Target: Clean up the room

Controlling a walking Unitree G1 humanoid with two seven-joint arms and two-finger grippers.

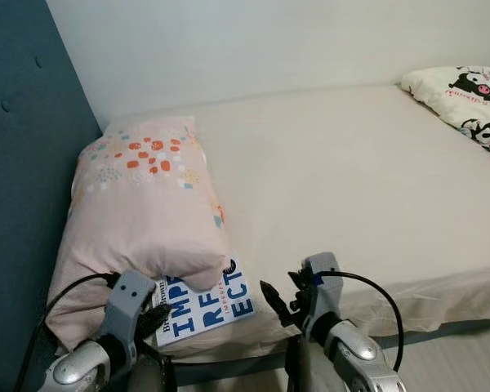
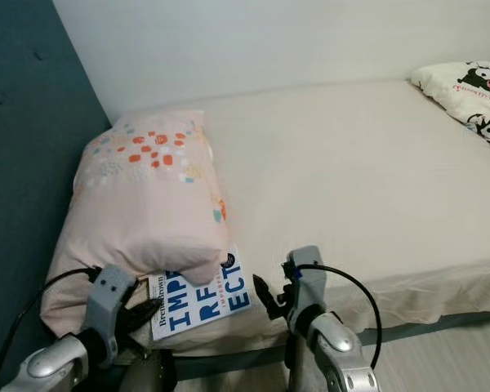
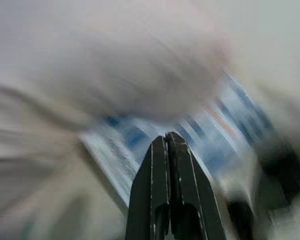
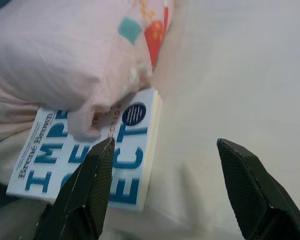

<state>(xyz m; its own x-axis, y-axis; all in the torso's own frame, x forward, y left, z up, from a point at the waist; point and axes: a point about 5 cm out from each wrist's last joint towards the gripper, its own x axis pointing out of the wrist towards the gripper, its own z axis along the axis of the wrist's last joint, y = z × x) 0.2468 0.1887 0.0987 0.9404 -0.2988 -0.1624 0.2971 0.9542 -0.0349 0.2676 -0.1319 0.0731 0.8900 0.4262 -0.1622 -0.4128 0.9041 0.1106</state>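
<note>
Apparently the book (image 4: 87,155) lies at the bed's (image 1: 376,188) near edge, half tucked under the pink pillow (image 1: 143,200). The right gripper (image 4: 165,185) holds its fingers wide apart, empty, the book's free corner just ahead. The left gripper (image 3: 168,145), fingers pressed together, points at the cover. Sliding the book clear before pinching should help.

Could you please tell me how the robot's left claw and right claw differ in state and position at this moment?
The left claw has its fingers shut together, while the right claw is spread wide open. The left claw sits at the near left corner of the book, beside the pink pillow; the right claw hangs off the book's right edge, over the cream sheet. The left wrist view is motion-blurred; the right is sharp. Both point toward the book and hold nothing.
</note>
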